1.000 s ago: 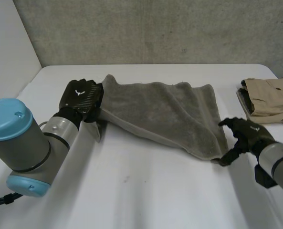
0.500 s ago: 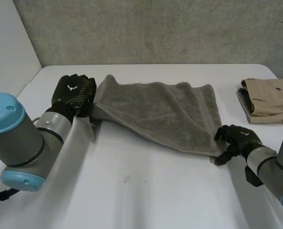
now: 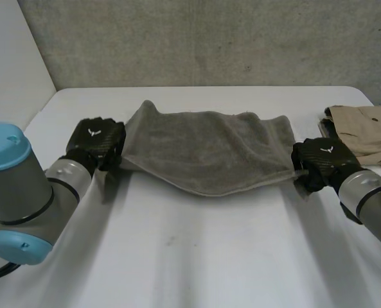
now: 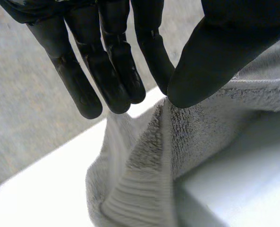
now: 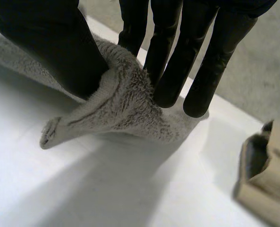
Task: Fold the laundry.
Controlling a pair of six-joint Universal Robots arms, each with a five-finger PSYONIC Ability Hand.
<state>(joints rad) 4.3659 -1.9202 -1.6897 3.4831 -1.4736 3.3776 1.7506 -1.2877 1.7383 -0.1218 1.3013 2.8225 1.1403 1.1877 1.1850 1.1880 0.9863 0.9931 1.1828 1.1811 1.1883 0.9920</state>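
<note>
White table [image 3: 190,256] runs up to a grey concrete wall [image 3: 209,38]; across the table's middle a grey towel [image 3: 209,151] is stretched between the two hands, its long axis running side to side, parallel to the wall. At the towel's left end the left hand [image 3: 97,138] grips the near corner; in the left wrist view the thumb [image 4: 215,56] presses the hem against the side of one finger, the other fingers [image 4: 106,71] straight and close together beside it, with the cloth bunched and drooping below the pinch. At the towel's right end the right hand [image 3: 322,160] grips the other near corner; in the right wrist view its thumb is under a rolled fold of towel and its straight fingers lie over the fold's top, so the cloth is clamped between them, and a short tip of the corner pokes out past the thumb, just above the table. Held so, the near long edge sags in a shallow curve between the hands, lowest at its middle; the far long edge points to the wall and seems to rest on the table. Just beyond the right hand, apart from the towel, lies a folded beige garment [image 3: 367,131].
</note>
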